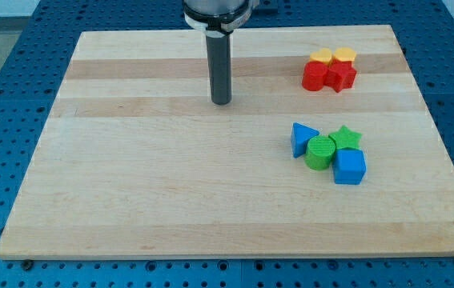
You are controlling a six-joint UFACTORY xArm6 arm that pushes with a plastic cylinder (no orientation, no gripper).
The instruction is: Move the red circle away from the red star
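Observation:
The red circle (pixel 315 75) sits at the view's upper right, touching the red star (pixel 342 76) on its right. Two yellow blocks touch them from above: one (pixel 321 56) over the circle, a yellow hexagon-like one (pixel 344 55) over the star. My tip (pixel 222 101) rests on the board well to the left of the red circle, a little lower in the view, and touches no block.
A second cluster lies at the right middle: a blue triangle (pixel 302 138), a green circle (pixel 319 152), a green star (pixel 344 138) and a blue cube (pixel 350 167). The wooden board (pixel 130 192) lies on a blue perforated table.

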